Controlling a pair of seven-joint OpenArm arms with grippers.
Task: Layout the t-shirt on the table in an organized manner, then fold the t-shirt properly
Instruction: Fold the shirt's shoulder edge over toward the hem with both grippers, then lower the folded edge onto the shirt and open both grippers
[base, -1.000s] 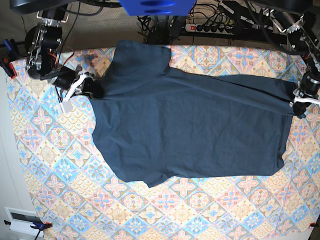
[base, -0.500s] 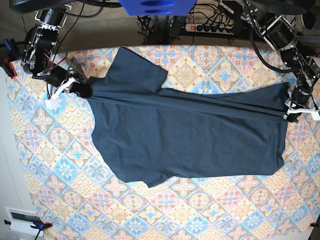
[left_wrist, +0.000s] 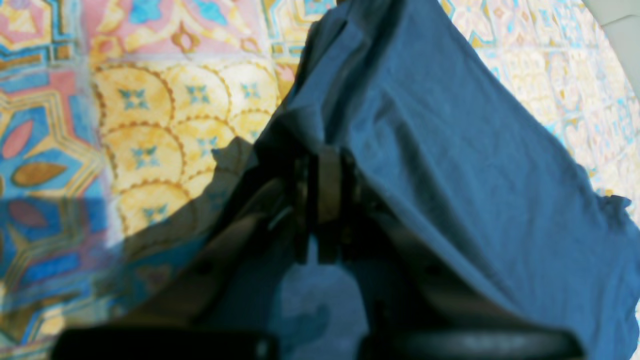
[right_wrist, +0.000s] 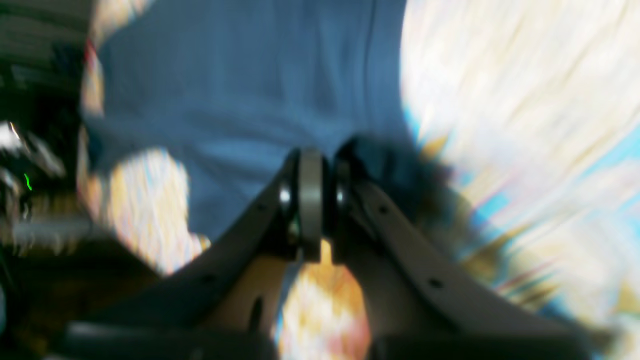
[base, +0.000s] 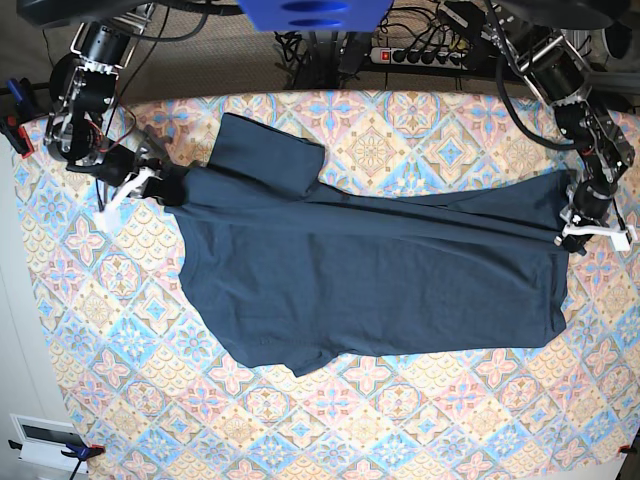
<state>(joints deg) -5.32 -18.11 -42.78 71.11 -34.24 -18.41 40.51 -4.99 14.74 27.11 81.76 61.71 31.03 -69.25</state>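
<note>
Patterned bench (base: 120, 330) bearing navy t-shirt (base: 370, 270), spread mostly flat between the two end effectors. Left end effector (left_wrist: 320, 200) clamped shut on the hem corner; right end effector (right_wrist: 310, 200) pinched closed on cloth at the shoulder, sleeve folded over just beside it. Light, limp, non-slippery fabric by its look; likely best held at corners and seams, kept under even tension.

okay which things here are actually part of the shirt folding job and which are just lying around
Part of the job:
t-shirt
table
left hand, shut on the t-shirt
right hand, shut on the t-shirt

Just lying about:
power strip
cables
</note>
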